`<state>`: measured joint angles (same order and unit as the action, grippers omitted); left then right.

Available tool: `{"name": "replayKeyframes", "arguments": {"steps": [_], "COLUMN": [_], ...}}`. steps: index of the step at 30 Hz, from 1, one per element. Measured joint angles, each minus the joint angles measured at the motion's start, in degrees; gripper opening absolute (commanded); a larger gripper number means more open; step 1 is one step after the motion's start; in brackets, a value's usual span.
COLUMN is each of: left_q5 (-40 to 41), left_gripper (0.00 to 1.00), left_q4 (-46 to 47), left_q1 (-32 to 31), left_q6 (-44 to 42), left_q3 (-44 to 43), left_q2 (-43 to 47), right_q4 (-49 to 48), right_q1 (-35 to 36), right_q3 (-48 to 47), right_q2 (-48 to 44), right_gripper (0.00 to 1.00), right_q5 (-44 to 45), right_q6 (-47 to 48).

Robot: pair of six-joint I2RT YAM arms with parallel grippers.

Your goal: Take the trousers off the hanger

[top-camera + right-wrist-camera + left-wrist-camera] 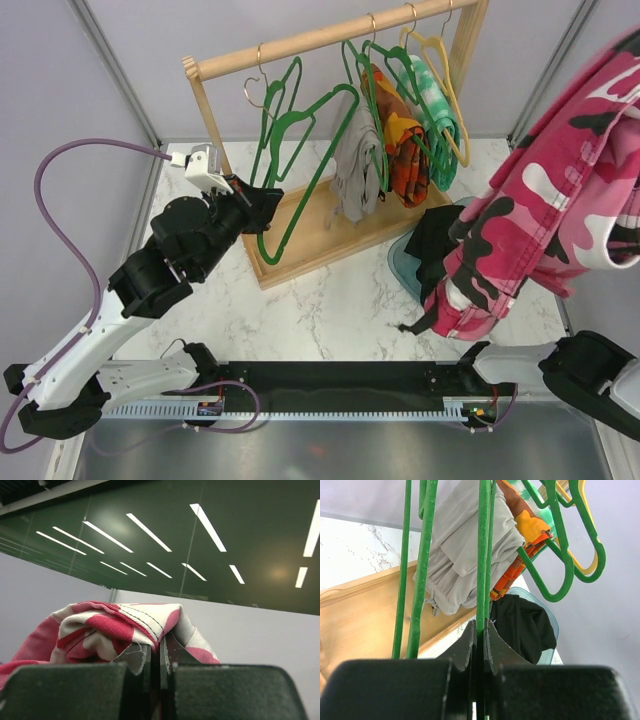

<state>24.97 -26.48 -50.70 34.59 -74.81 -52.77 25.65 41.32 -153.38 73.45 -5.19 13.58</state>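
Observation:
My left gripper (264, 202) is shut on a shoulder arm of an empty green hanger (483, 555) that is off the rail of the wooden rack (300, 45). On other hangers there I see grey trousers (357, 165), orange-patterned trousers (407, 152) and green-white trousers (437, 112). My right gripper (160, 649) is shut on the pink-white-dark camouflage trousers (560, 190), held high at the right and free of the rack; in the top view the gripper is out of the frame. Black trousers (432, 245) lie in a teal bin (400, 268).
The rack's wooden base (320, 235) sits on the marble table at the back. A second empty green hanger (272, 95) and a yellow one (450, 95) hang on the rail. Grey walls close in the left, back and right.

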Motion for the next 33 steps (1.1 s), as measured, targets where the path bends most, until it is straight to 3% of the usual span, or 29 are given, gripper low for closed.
{"name": "replayKeyframes", "arguments": {"steps": [21, 33], "left_q5": [-0.13, -0.13], "left_gripper": [0.02, 0.02], "left_q4": [-0.02, -0.02], "left_q1": [0.0, 0.0], "left_q6": [-3.89, -5.99], "left_q3": [-0.02, -0.04], "left_q2": [0.33, 0.57], "right_q4": [2.91, 2.69], "right_q1": [-13.07, -17.05], "right_q3": [38.82, 49.16], "right_q2": [-22.77, -29.14], "right_gripper": [0.0, 0.0], "right_q5": [9.55, 11.3], "right_q6": [2.12, 1.68]}}
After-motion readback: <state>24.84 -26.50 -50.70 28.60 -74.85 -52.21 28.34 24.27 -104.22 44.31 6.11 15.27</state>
